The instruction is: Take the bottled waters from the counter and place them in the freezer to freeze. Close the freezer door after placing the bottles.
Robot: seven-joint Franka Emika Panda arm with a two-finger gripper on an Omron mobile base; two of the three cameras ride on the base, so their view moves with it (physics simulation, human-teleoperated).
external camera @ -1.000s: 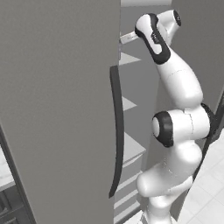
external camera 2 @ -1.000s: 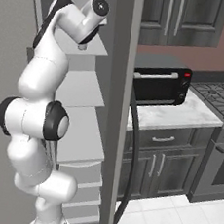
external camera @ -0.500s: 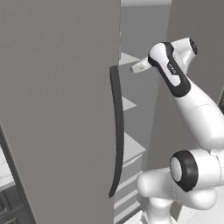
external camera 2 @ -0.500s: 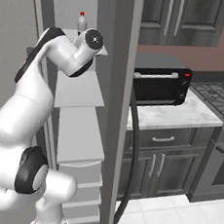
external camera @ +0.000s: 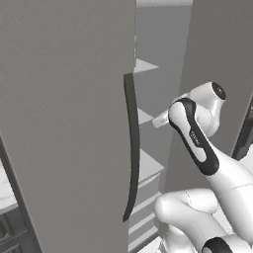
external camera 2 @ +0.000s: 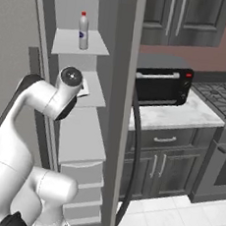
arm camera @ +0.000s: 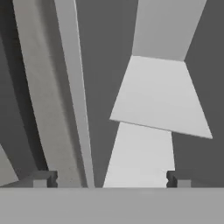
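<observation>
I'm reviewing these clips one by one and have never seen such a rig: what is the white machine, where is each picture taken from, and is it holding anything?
It is a white robot arm on a driving base, in a rendered kitchen. Two pictures come from cameras on the base, behind the arm to its left and right; the third looks along its gripper. The arm faces the open freezer, whose white shelves show inside. One bottle with a red cap stands upright on an upper shelf. The gripper's fingertips stand wide apart with nothing between them. A black oven sits on the marble counter.
</observation>
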